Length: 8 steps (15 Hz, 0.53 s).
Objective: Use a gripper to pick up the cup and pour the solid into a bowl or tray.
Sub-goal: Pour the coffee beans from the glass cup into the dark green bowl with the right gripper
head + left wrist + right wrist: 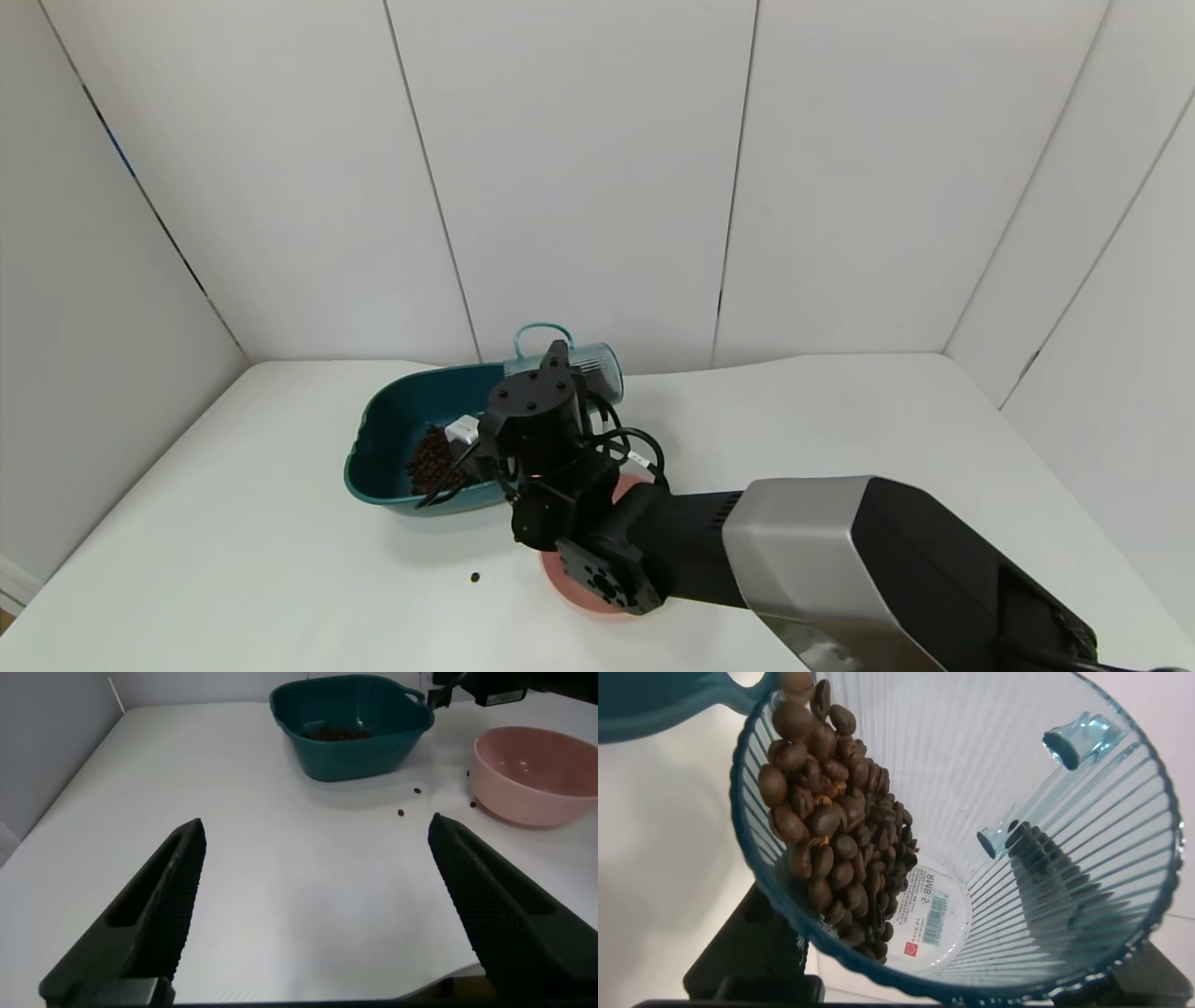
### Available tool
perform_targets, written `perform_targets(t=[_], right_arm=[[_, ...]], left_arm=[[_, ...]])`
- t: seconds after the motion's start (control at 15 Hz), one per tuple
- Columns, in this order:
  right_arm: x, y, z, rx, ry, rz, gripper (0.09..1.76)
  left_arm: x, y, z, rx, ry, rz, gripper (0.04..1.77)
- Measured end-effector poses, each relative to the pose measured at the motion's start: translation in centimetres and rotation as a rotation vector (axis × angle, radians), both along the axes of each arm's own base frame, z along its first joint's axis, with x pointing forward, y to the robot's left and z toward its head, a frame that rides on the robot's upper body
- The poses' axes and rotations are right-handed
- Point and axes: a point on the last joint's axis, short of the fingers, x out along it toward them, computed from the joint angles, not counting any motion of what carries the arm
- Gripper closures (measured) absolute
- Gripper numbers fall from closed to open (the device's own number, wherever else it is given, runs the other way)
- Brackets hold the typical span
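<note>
The right gripper (560, 366) is clamped on the cup (588, 371), holding it tipped on its side over the far right edge of the teal basin (383, 439). Beans (831, 821) are heaped at the cup's lower side by its rim, more beans lie in the basin, and a few strays sit on the table (280, 560) near the pink bowl (533, 775). The left gripper (313, 905) hovers over the table well short of the basin, fingers spread wide.
</note>
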Motion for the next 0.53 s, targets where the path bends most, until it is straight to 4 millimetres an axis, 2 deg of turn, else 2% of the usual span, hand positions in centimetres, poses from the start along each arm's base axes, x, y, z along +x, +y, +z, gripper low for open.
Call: perform_targets(t=[0.53], right_arm=[[-0.02, -0.26, 0.09, 0.060, 0.036, -0.008, 0.49]], left_arm=[[0.00, 0.00, 0.00, 0.000, 0.000, 0.000, 0.09]])
